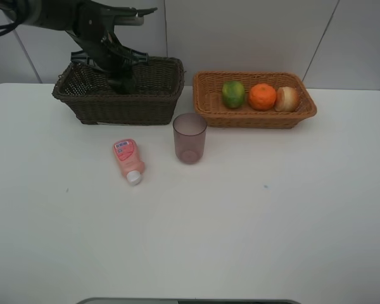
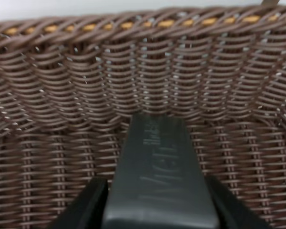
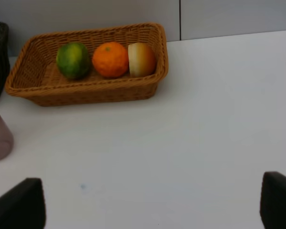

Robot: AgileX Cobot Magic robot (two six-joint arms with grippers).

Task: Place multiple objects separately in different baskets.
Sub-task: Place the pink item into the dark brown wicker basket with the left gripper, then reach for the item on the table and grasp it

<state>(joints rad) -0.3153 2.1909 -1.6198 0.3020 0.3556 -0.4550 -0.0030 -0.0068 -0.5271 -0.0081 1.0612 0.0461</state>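
Left wrist view, and there's the dark green bottle (image 2: 157,176), sitting right between the fingers (image 2: 83,210) of the left tool (image 2: 155,198). It is down inside the dark brown basket (image 2: 62,95), with the woven wall standing close ahead of the tool and floor weave showing on either side. Whether the bottle's base touches the weave yet, I cannot tell from here. Now the danger, as I judge it: let go while the bottle hangs tilted or clear of the floor and it could topple and knock against that wall. The fingers could also snag the wicker on the way out and drag the basket across the desk (image 1: 240,221). And a lift before the jaws have parted enough might carry the bottle straight back out. As for the left tool itself, it stands partly open and clamped on the bottle's sides, both fingers pressed against it. Over to the high camera: the pink tube (image 1: 128,158) lies on the desk outside the basket, apart from the left tool, cap pointing away from the basket. The mauve cup (image 1: 189,138) stands upright just beside the basket's near corner, and both wait for a home. Well apart from the left tool, the tan basket (image 1: 253,121) holds the green fruit (image 1: 233,94), the tangerine (image 1: 262,96) and the peach (image 1: 287,99) side by side. The right tool (image 3: 152,205) hangs over bare desk, jaws spread wide, nothing between them, touching nothing.
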